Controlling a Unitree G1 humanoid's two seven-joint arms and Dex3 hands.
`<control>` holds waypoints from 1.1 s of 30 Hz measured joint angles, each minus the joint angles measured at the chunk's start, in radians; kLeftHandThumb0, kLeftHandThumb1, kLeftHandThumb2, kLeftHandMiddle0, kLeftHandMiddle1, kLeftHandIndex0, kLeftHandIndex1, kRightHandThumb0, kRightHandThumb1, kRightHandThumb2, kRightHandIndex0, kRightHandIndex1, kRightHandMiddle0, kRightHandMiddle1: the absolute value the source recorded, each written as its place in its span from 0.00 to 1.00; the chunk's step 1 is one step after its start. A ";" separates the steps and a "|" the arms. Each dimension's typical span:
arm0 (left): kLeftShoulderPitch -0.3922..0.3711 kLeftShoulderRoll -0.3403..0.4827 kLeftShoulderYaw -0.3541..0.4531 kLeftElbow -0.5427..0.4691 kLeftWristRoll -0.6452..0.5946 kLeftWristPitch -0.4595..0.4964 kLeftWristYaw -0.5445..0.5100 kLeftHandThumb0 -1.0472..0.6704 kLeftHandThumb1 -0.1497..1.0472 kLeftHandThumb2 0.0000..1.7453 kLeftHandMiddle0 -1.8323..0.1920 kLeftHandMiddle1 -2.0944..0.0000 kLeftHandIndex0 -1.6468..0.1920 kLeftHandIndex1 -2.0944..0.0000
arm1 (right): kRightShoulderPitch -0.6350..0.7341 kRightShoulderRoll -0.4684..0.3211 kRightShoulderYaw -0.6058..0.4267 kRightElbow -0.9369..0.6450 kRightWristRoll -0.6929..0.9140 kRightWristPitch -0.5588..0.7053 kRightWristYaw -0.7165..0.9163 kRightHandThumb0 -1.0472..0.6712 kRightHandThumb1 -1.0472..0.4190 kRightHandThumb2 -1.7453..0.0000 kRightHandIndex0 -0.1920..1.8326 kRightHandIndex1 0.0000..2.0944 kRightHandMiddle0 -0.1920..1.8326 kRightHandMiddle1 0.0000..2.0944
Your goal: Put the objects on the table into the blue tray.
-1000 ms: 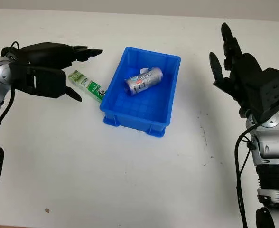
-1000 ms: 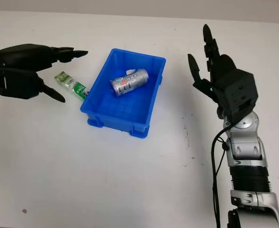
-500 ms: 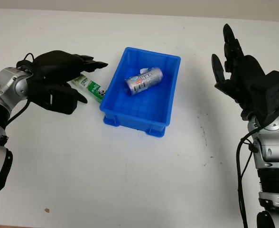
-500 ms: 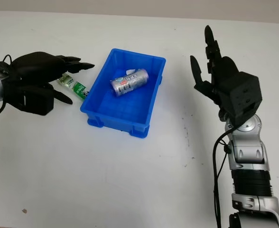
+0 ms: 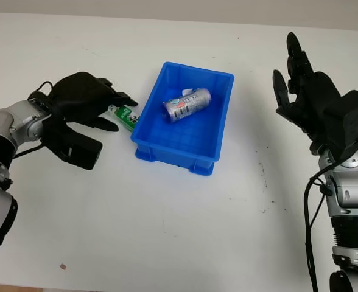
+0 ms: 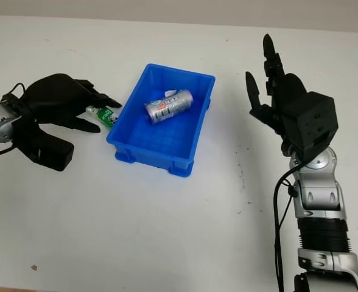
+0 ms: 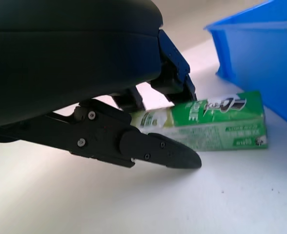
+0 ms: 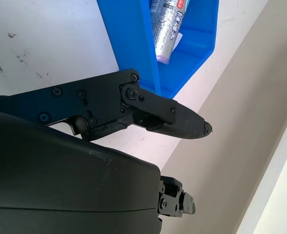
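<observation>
Left wrist view: left hand (image 5: 81, 106) straddles the green box (image 7: 207, 122), fingers (image 7: 158, 151) apart, not yet clamped, at the tray's (image 5: 212, 79) nine o'clock. Next: close, lift, carry over. Right hand (image 5: 313, 100) open at three o'clock.

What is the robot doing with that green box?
The robot is tidying things into the blue tray. A silver can already lies inside it. The left hand is down on the white table beside the tray, its fingers curling around a green box that lies flat there, not lifted yet. The right hand is open, held up on the tray's other side.
</observation>
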 measured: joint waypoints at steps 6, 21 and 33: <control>-0.003 -0.003 -0.055 -0.004 0.072 0.090 0.092 0.26 1.00 0.16 0.36 0.00 0.64 0.00 | 0.000 0.000 0.004 -0.001 -0.005 0.016 0.005 0.28 0.00 0.61 0.00 0.00 0.00 0.00; -0.019 -0.027 -0.020 0.110 -0.034 0.260 0.009 0.33 1.00 0.14 0.60 0.00 0.81 0.00 | -0.020 0.000 0.009 0.001 -0.011 0.029 0.018 0.27 0.00 0.61 0.00 0.00 0.00 0.00; -0.105 -0.015 0.086 -0.091 -0.052 0.530 0.351 0.39 1.00 0.17 0.35 0.00 0.81 0.00 | -0.020 0.000 0.018 -0.002 -0.017 0.053 0.024 0.28 0.00 0.60 0.00 0.01 0.00 0.01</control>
